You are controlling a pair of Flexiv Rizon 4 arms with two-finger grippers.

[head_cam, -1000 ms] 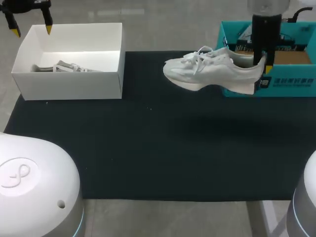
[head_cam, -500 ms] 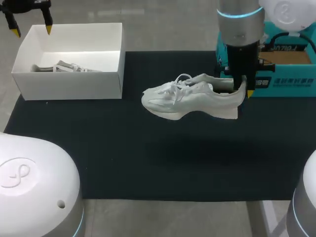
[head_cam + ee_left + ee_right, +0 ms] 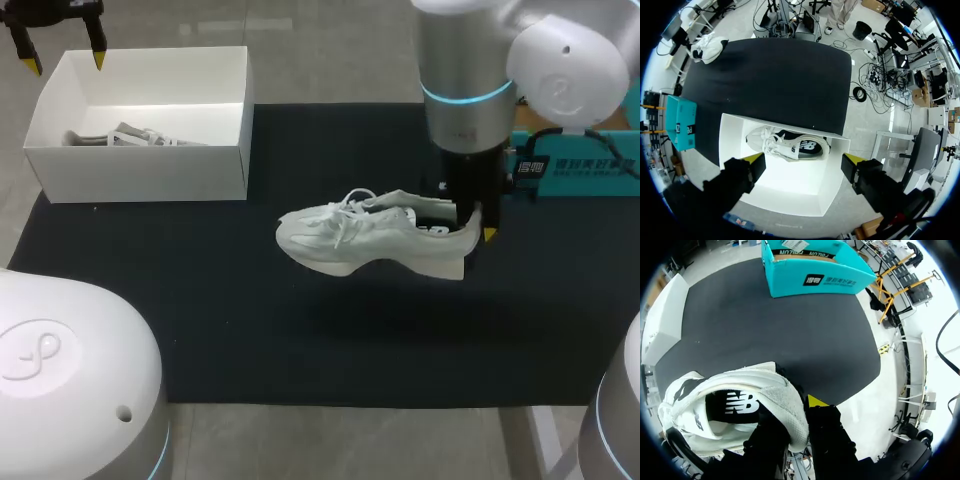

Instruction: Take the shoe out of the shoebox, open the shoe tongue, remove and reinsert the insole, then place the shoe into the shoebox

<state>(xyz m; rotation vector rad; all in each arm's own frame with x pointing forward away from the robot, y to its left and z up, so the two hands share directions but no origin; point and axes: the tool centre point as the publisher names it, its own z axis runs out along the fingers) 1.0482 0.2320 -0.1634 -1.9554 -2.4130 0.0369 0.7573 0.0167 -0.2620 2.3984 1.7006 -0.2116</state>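
A white sneaker [image 3: 365, 240] hangs above the middle of the black mat [image 3: 250, 330], toe toward the left. My right gripper [image 3: 476, 226] is shut on its heel collar; in the right wrist view the heel [image 3: 785, 405] sits between the fingers of that gripper [image 3: 794, 414], one yellow tip [image 3: 815, 401] outside the shoe. The teal shoebox [image 3: 590, 170] stands at the right behind the arm, also seen ahead of the gripper [image 3: 815, 272]. My left gripper [image 3: 60, 52] hangs open above the white box's back left corner.
A white box [image 3: 140, 165] at the back left holds a second sneaker [image 3: 135, 135], which lies under my left gripper [image 3: 804, 167] in the left wrist view [image 3: 790, 145]. The mat stretches across the table between the two boxes.
My right arm has carried the sneaker out of the teal shoebox, leftward and toward the front, and lower over the mat. The left arm has kept still.
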